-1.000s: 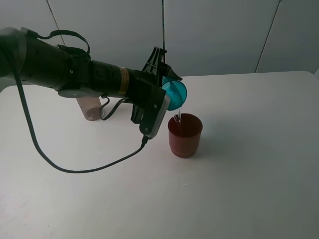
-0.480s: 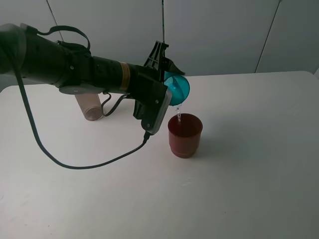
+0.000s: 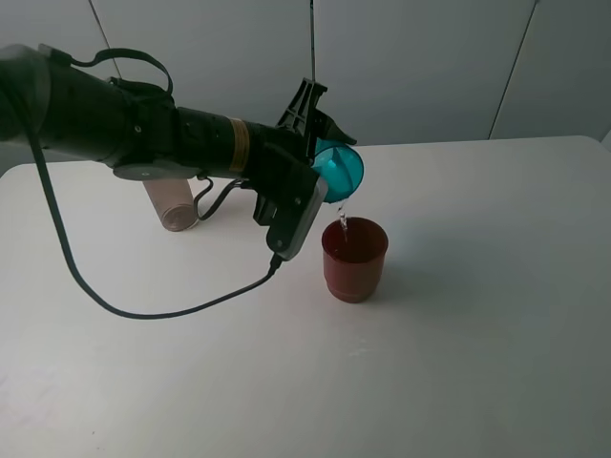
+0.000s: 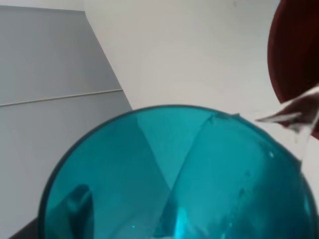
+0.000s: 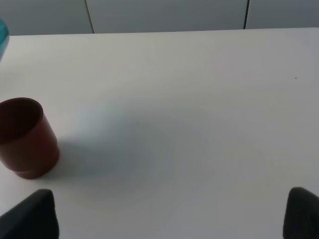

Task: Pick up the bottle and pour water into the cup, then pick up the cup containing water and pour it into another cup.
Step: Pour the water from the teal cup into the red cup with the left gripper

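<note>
The left gripper (image 3: 321, 134) is closed on the teal cup (image 3: 342, 172) and holds it in the air, tipped well over on its side, with its mouth just above the back rim of the red cup (image 3: 354, 260). A thin stream of water (image 3: 343, 221) falls from the teal cup's lip into the red cup. In the left wrist view the teal cup (image 4: 174, 174) fills most of the picture, so the jaws themselves are hidden behind it, and the red cup (image 4: 294, 50) and the water (image 4: 294, 117) show only at the edge. The red cup stands upright on the white table (image 3: 477, 334), near its middle. The bottle (image 3: 174, 205) stands upright well to the left of both cups, at the back of the table; the left arm (image 3: 124, 134) reaches across in front of it and hides its upper part, so only the lower body shows. A black cable (image 3: 143, 310) hangs from the arm's camera box (image 3: 298, 215) and loops over the table in front of the bottle, apart from the red cup. The right gripper (image 5: 167, 214) stands wide, its two dark fingertips (image 5: 32, 214) far apart with only bare table between them; it looks toward the red cup (image 5: 25, 137), which is off to one side, with a sliver of the teal cup (image 5: 2, 35) above it.
</note>
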{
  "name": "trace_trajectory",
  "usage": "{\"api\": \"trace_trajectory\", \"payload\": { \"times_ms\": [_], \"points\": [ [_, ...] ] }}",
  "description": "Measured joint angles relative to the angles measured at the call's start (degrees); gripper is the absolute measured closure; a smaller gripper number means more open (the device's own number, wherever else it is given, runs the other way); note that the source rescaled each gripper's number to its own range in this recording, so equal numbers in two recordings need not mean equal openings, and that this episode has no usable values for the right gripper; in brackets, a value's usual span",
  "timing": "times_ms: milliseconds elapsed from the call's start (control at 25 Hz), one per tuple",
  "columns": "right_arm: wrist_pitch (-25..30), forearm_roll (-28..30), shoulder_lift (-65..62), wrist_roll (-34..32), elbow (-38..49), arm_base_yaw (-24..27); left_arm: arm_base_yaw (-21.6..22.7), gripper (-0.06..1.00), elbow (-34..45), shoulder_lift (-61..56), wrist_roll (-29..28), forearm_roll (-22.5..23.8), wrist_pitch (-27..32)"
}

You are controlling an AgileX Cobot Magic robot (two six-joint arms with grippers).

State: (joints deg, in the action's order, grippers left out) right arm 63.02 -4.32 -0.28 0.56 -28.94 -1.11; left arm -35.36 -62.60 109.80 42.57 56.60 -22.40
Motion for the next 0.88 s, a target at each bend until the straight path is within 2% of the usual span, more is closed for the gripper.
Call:
{"api": "trace_trajectory", "payload": {
  "times_ms": [360, 880],
  "points": [
    [0.00, 0.00, 0.00, 0.00, 0.00, 0.00, 0.00, 0.75, 0.00, 0.00, 4.03, 0.00, -0.46],
    [0.00, 0.00, 0.00, 0.00, 0.00, 0.00, 0.00, 0.75, 0.00, 0.00, 5.39, 0.00, -0.55]
  ]
}}
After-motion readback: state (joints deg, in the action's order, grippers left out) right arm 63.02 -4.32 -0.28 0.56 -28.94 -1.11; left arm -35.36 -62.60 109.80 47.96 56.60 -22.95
